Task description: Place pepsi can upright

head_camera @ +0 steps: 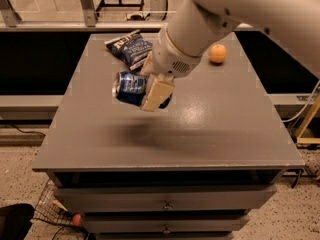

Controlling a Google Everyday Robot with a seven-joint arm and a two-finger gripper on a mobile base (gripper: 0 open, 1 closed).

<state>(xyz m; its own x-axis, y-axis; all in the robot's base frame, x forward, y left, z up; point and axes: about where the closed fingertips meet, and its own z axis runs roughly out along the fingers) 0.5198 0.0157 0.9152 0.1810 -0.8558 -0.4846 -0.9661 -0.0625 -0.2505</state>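
Note:
The pepsi can (129, 87) is dark blue with white markings and a silver top facing left. It lies on its side in the air above the grey table (225, 134), with its shadow on the tabletop below. My gripper (152, 90) is shut on the pepsi can, one tan finger (156, 94) across its front side. The white arm reaches down from the upper right.
A crinkled blue chip bag (129, 48) lies at the back left of the table. An orange (217, 53) sits at the back right. Drawers run under the table's front edge. A wire basket stands on the floor at lower left.

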